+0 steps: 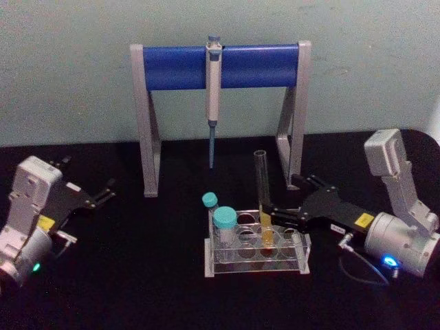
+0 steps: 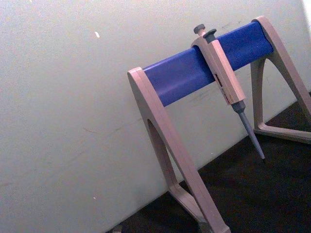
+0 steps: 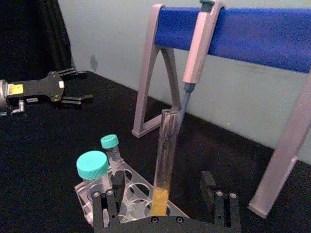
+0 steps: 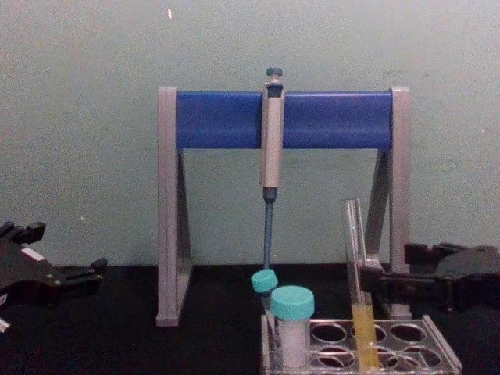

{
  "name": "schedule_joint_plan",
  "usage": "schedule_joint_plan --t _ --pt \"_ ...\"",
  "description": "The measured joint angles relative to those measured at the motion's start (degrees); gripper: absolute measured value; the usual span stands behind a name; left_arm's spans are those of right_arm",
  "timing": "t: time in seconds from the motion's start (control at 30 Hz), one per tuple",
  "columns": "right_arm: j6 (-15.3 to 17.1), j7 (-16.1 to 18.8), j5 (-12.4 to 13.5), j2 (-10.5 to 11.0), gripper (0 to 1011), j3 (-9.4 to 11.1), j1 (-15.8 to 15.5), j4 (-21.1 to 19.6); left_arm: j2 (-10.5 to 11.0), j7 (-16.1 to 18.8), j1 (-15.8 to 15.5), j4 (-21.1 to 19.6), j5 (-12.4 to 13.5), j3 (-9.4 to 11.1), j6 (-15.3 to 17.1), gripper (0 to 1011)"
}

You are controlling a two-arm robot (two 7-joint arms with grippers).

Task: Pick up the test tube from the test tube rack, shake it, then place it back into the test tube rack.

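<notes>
Your right tool (image 1: 272, 214) comes in from the right edge of the head view, low and just right of centre. Its fingers are apart with the test tube (image 1: 262, 192) standing just ahead of them. Check the right wrist view: there's a gap on either side of the glass, so nothing is clamped.

The tube is seated in the test tube rack (image 1: 258, 267), in a hole near the rack's middle, at lower centre of the head view. It's uncapped, yellow-orange liquid fills its lower part, and its open top tips slightly to the left. Two teal-capped vials (image 1: 225, 218) stand at the rack's left end, near the tube but apart from it.

Behind the rack, at upper centre, a pipette (image 1: 214, 82) hangs from the blue crossbar of the grey-legged stand (image 1: 179, 67).

Your left tool (image 3: 82, 86) sits at the left edge of the head view above the black worktop (image 1: 137, 282). Its fingers are spread and hold nothing, well apart from the rack.
</notes>
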State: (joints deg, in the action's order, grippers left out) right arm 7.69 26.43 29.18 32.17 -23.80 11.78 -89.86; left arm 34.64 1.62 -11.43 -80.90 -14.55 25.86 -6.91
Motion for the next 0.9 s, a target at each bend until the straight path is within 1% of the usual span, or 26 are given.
schedule_joint_plan --t 0.07,0.13,0.17,0.3,0.6,0.9 --pt "0.65 0.39 0.12 -0.45 1000 -0.27 0.58 0.54 0.0 0.0 0.0 0.0 0.0 0.0 0.0 1010" --pt "1.57 0.76 0.16 -1.34 1000 -0.91 1.87 1.7 0.0 0.0 0.0 0.0 0.0 0.0 0.0 1010" --pt "1.57 0.76 0.16 -1.34 1000 -0.91 1.87 1.7 0.0 0.0 0.0 0.0 0.0 0.0 0.0 1010" --pt "2.6 1.0 0.11 -2.69 1000 -1.77 3.79 3.61 0.0 0.0 0.0 0.0 0.0 0.0 0.0 1010" --pt "2.91 1.87 -0.62 -4.33 1000 -3.15 7.01 7.17 0.0 0.0 0.0 0.0 0.0 0.0 0.0 1010" --pt "2.95 2.53 -0.76 -5.39 1000 -3.88 8.74 9.23 0.0 0.0 0.0 0.0 0.0 0.0 0.0 1010"
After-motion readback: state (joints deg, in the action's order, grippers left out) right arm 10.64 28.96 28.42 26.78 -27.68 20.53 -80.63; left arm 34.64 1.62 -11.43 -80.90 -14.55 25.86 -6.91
